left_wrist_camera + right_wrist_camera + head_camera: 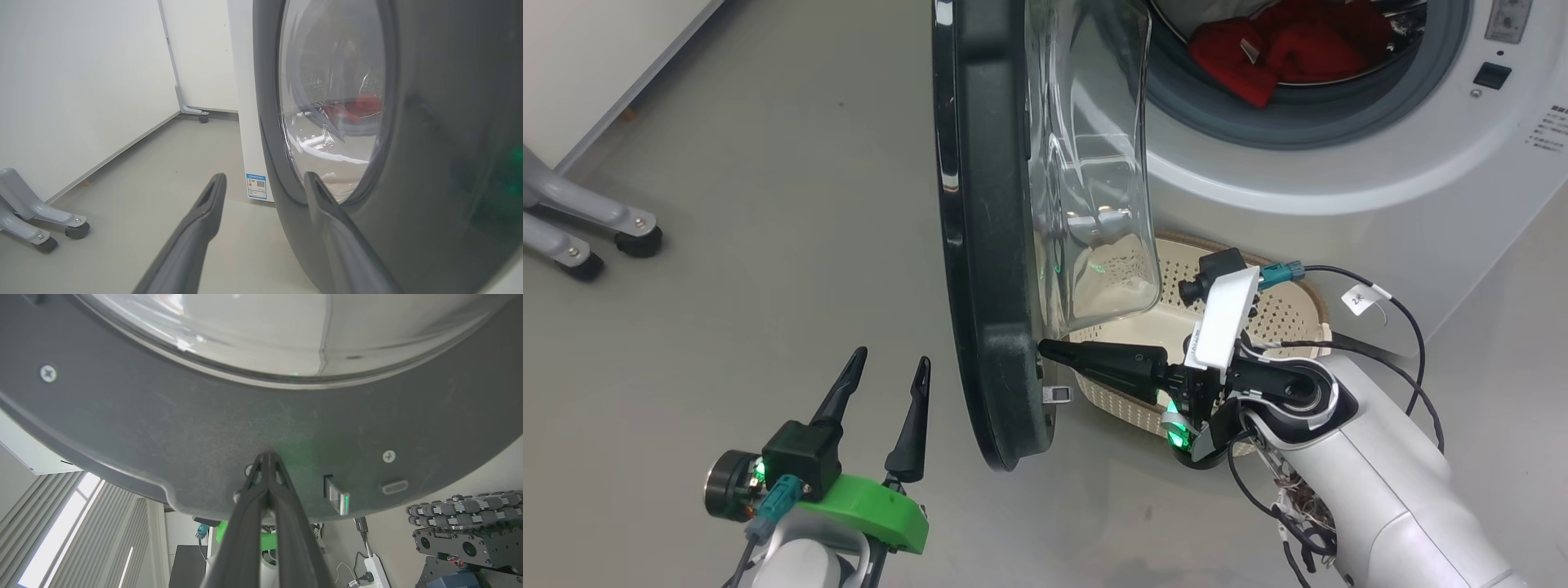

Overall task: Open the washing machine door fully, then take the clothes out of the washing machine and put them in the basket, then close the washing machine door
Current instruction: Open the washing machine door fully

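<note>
The washing machine door (984, 245) stands swung out edge-on, black rim to the left, clear glass bowl (1094, 163) to the right. My right gripper (1045, 349) is shut and empty, its tip pressed against the door's inner rim (269, 455) near the latch (337, 496). My left gripper (892, 366) is open on the door's outer side, its right fingertip (312, 179) just short of the rim (429, 163). Red clothes (1282, 49) lie in the drum of the white washing machine (1339, 163). The cream basket (1282, 314) sits on the floor below the opening, behind my right wrist.
Grey castor legs (596, 233) of a stand sit at the far left on the grey floor, beside a white wall (81, 81). Loose cables (1405, 327) hang around my right forearm. Open floor (768, 204) lies left of the door.
</note>
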{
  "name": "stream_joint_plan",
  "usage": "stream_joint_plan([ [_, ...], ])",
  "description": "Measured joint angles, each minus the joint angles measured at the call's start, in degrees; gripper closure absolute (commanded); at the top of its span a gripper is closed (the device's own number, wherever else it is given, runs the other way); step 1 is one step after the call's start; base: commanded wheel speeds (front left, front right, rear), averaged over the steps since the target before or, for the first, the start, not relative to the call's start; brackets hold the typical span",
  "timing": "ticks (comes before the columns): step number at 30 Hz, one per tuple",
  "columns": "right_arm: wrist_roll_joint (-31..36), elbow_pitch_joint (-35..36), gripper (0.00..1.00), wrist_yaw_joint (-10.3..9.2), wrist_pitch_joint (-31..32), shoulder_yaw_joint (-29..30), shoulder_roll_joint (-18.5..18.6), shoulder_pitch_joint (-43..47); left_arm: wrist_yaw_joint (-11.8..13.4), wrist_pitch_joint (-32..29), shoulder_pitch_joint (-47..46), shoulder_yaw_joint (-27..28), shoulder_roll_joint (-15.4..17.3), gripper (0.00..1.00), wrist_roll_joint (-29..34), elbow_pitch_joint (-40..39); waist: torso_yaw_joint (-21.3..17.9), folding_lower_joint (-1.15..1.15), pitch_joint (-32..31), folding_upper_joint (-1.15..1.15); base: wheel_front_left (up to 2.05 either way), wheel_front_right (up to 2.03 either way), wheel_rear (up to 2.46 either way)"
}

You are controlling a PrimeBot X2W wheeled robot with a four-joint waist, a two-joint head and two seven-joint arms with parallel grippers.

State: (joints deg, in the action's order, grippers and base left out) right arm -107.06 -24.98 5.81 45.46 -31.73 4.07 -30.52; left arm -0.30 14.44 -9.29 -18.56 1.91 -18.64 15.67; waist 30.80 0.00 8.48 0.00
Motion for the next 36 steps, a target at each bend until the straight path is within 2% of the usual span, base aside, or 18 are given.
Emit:
stream_joint_plan([
  [10, -0.5, 0.0, 1.0, 0.0, -2.9, 0.4, -0.1, 0.0, 0.1, 0.0, 0.0, 0.3, 0.0, 0.0, -0.5, -0.2, 0.0, 0.0, -0.1, 0.0, 0.0, 0.0, 0.0],
  [18, -1.0, 0.8, 1.0, 0.16, -6.0, 4.0, -0.3, 0.6, 0.6, 0.0, 0.0, 1.2, 0.0, 0.0, -0.5, -0.4, -0.8, 0.0, -0.2, 0.0, 0.0, 0.0, 0.0],
  [27, -0.1, 3.8, 1.0, 0.68, -10.1, 7.2, 1.9, 4.2, 1.1, 0.0, 0.3, 2.6, 0.0, 0.0, -0.4, -0.4, -2.2, 0.0, -0.9, 0.0, 0.0, 0.0, 0.0],
  [29, 2.6, 4.6, 0.8, 0.7, -12.2, 7.8, 3.2, 5.1, 1.1, 0.0, 0.4, 3.0, 0.0, 0.0, -0.4, -0.5, -2.7, 0.0, -1.1, 0.0, 0.0, 0.0, 0.0],
  [31, 3.4, 5.3, 0.56, 0.87, -13.8, 9.0, 4.2, 6.1, 1.1, 0.0, 0.6, 3.2, 0.0, 0.0, -0.3, -0.5, -3.2, 0.0, -1.2, 0.0, 0.0, 0.0, 0.0],
  [32, 4.0, 5.7, 0.23, 1.1, -14.7, 9.3, 4.6, 6.7, 1.1, 0.0, 0.8, 3.3, 0.0, 0.0, 0.0, -0.5, -3.5, 0.0, -1.3, 0.0, 0.0, 0.0, 0.0],
  [33, 5.1, 6.0, 0.04, 1.15, -15.8, 9.6, 4.9, 7.4, 1.1, 0.0, 1.0, 3.4, 0.0, 0.0, 0.1, -0.5, -3.7, 0.0, -1.3, 0.0, 0.0, 0.0, 0.0],
  [34, 6.2, 6.4, 0.0, 1.15, -16.8, 9.7, 5.3, 8.1, 1.1, 0.0, 1.2, 3.4, 0.0, 0.0, 0.1, -0.5, -3.9, 0.0, -1.4, 0.0, 0.0, 0.0, 0.0],
  [36, 8.7, 7.3, 0.0, 1.15, -18.9, 9.9, 6.2, 9.2, 1.1, 0.0, 1.3, 3.6, 0.0, 0.0, 0.1, -0.5, -4.4, 0.0, -1.6, 0.0, 0.0, 0.0, 0.0],
])
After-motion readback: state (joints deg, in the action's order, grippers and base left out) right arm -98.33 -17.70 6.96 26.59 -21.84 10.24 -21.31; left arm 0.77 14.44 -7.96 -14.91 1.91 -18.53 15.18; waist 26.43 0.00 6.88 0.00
